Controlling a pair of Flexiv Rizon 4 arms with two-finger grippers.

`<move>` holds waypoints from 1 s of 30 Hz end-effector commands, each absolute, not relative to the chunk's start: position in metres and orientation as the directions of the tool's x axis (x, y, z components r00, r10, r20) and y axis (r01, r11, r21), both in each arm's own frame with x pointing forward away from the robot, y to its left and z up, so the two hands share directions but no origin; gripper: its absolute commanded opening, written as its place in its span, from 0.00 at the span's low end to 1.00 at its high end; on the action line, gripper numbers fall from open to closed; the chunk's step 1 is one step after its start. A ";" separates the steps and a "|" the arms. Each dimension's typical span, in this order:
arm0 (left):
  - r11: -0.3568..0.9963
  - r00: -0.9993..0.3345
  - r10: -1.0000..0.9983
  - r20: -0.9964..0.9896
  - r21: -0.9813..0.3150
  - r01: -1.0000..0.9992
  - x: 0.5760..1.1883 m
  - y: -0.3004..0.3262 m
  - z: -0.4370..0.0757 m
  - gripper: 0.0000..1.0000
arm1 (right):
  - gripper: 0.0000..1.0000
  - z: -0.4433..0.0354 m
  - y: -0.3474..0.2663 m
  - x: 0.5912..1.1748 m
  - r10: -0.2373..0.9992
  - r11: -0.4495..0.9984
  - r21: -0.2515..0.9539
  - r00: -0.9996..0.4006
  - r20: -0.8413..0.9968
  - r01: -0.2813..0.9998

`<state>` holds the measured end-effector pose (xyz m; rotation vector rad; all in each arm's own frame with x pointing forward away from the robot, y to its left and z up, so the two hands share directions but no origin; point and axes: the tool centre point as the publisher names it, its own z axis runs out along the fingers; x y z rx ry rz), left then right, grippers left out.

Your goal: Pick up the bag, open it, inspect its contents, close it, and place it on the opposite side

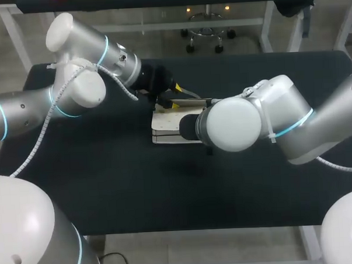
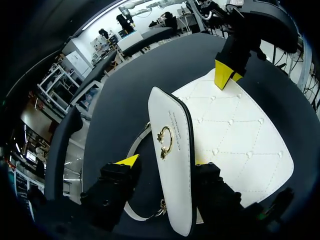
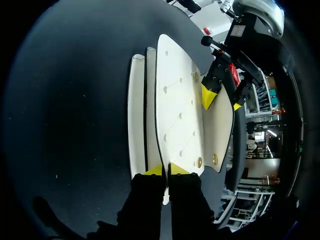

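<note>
The wide desk (image 1: 108, 187) has a black top, and one white bag (image 1: 167, 131) with stitched diamond shapes lies flat on it, close to the middle and a little toward the far side.

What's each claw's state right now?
Left claw: partly open; it is at the raised flap.
Right claw: closed on the edge of the bag.

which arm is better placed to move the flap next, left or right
Left, probably. The raised flap already sits between the open fingers of the left gripper, while the right gripper is shut on the edge of the bag, steadying it.
</note>
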<state>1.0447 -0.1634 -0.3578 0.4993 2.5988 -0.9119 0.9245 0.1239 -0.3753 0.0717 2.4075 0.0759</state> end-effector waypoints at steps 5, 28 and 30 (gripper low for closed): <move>0.745 -0.896 0.205 -0.395 -0.530 0.404 1.053 -0.164 -0.363 0.40 | 0.00 -0.377 0.122 0.924 0.074 0.996 0.079 -0.740 -0.668 0.028; 0.740 -0.907 0.179 -0.382 -0.554 0.380 1.053 -0.161 -0.357 0.00 | 1.00 -0.370 0.124 0.920 0.099 0.995 0.087 -0.739 -0.666 0.054; 0.740 -0.907 0.177 -0.382 -0.555 0.378 1.053 -0.161 -0.355 0.00 | 1.00 -0.368 0.124 0.916 0.100 0.994 0.090 -0.741 -0.664 0.053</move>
